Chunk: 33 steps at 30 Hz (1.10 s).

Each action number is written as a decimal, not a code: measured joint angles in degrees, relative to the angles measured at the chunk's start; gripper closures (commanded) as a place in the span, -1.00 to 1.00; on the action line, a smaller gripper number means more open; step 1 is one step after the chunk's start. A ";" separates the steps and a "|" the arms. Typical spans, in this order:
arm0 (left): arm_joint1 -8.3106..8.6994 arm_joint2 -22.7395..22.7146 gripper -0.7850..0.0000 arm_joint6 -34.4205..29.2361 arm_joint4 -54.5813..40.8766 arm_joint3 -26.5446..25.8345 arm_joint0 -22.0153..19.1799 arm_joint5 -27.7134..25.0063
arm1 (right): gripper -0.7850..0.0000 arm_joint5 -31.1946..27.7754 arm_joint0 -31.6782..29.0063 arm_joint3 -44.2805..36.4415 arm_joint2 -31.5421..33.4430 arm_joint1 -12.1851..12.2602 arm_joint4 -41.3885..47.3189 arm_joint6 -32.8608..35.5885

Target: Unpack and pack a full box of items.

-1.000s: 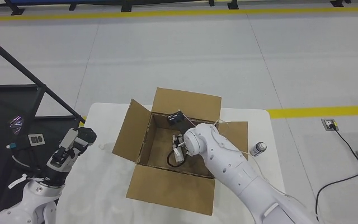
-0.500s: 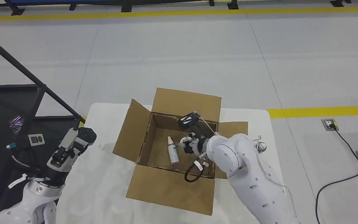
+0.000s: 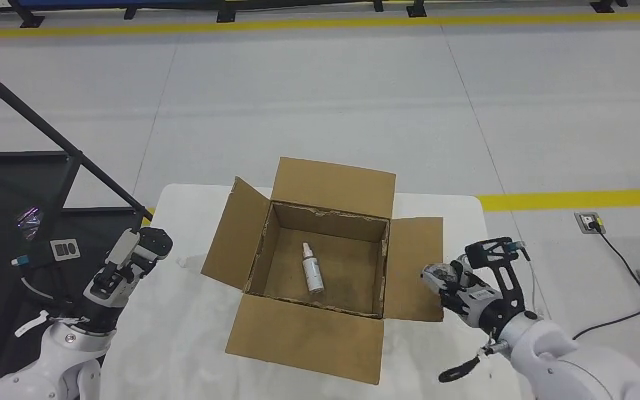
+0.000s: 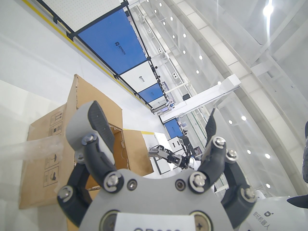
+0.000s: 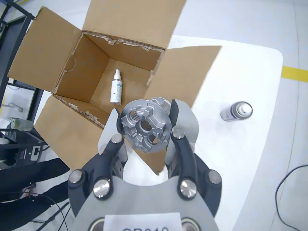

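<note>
My right gripper (image 5: 146, 112) clamped a grey metal hub (image 5: 144, 131) just beside the open box (image 3: 330, 190). From above, a spray bottle (image 3: 313, 268) lay on the box floor. My right wrist camera caught a can (image 5: 237, 111) on the table (image 5: 240, 73). My left gripper (image 4: 154, 117) gaped wide, holding nothing.

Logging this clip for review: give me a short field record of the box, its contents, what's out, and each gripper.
Box: open cardboard box, flaps out, on white table
Inside box: one white spray bottle, lying flat
Outside box: metal can on the table, apart from the box
Right gripper: fingers shut on silver metal hub, raised beside the box
Left gripper: fingers open, empty
</note>
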 measured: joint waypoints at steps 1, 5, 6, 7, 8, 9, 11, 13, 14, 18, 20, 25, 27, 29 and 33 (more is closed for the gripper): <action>0.00 0.00 -1.00 0.00 0.00 0.00 0.00 0.00 | 1.00 -0.34 -2.00 0.58 2.11 0.09 1.38 -1.00; 0.00 0.00 -1.00 0.00 0.00 0.00 0.00 0.00 | 1.00 -2.09 -5.06 5.83 6.91 0.45 5.10 -3.30; 0.00 0.00 -1.00 0.00 0.00 0.00 0.00 0.00 | 1.00 -2.76 -5.14 7.51 7.78 0.53 6.47 -3.93; 0.00 0.00 -1.00 0.00 0.00 0.00 0.00 0.00 | 1.00 -4.21 -5.22 9.78 8.92 0.66 8.52 -4.84; 0.00 0.00 -1.00 0.00 0.00 0.00 0.00 0.00 | 1.00 -5.52 -5.31 11.43 9.70 0.77 10.06 -5.42; 0.00 0.00 -1.00 0.00 0.00 0.00 0.00 0.00 | 1.00 -6.85 -5.39 12.95 10.34 0.90 11.36 -5.83; 0.00 0.00 -1.00 0.00 0.00 0.00 0.00 0.00 | 1.00 -9.24 -5.38 16.18 11.30 1.21 13.09 -6.11; 0.00 0.00 -1.00 0.00 0.00 0.00 0.00 0.00 | 1.00 -10.58 -4.74 19.16 11.63 1.54 13.70 -6.05; 0.00 0.00 -1.00 0.00 0.00 0.00 0.00 0.00 | 1.00 -11.18 -4.35 20.40 11.58 1.67 13.82 -6.18; 0.00 0.00 -1.00 0.00 0.00 0.00 0.00 0.00 | 1.00 -12.62 -1.88 26.50 10.57 2.24 11.51 -7.19; 0.00 0.00 -1.00 0.00 0.00 0.00 0.00 0.00 | 1.00 -11.99 -0.03 30.33 10.34 2.54 10.86 -7.58; 0.00 0.00 -1.00 0.00 0.00 0.00 0.00 0.00 | 1.00 -12.17 2.80 35.68 9.65 3.25 10.28 -6.83; 0.00 0.00 -1.00 0.00 0.00 0.00 0.00 0.00 | 1.00 -11.68 3.42 36.24 9.40 3.51 9.61 -6.04; 0.00 0.00 -1.00 0.00 0.00 0.00 0.00 0.00 | 1.00 -10.39 4.06 36.62 8.85 3.76 8.71 -4.85; 0.00 0.00 -1.00 0.00 0.00 0.00 0.00 0.00 | 0.85 -8.28 5.56 37.91 7.65 4.18 7.16 -3.21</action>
